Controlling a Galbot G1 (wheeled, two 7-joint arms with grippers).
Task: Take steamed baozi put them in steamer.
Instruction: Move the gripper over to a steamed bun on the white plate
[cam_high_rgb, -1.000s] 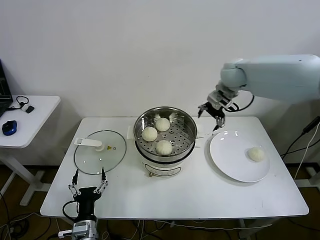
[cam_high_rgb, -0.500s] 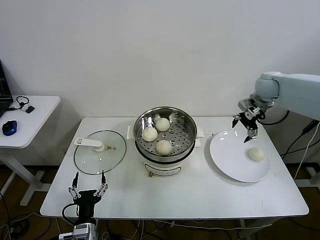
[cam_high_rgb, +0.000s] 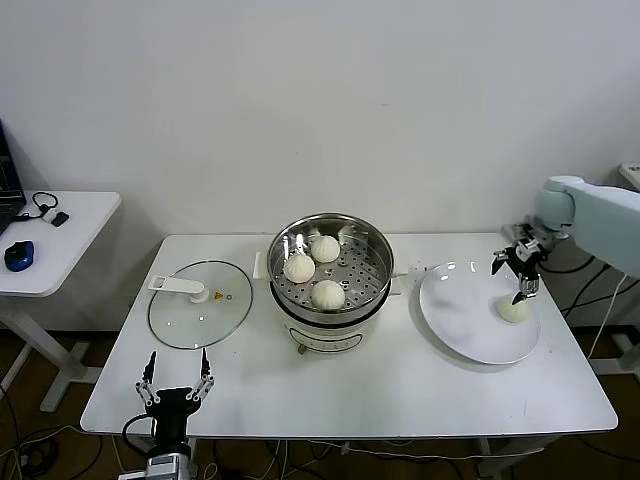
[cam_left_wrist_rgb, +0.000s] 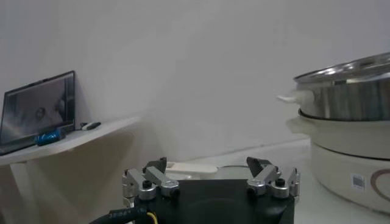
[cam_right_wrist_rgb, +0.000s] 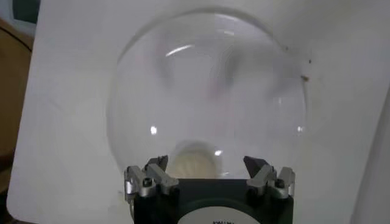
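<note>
Under right pincer (cam_right_wrist_rgb: 207, 165): baozi (cam_right_wrist_rgb: 196, 159), wrist and head views.

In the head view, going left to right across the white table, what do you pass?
glass lid → steamer holding three baozi → white plate → last baozi, with the open right gripper just above it.

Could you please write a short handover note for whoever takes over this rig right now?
Right gripper: open, empty, poised just above the last baozi on the white plate.
Left gripper: open, empty, parked at the table's near edge, in front of the glass lid.
Done: three baozi sit on the perforated tray in the steamer.
Left: grasp the plate's baozi and place it in the steamer's free space.
</note>
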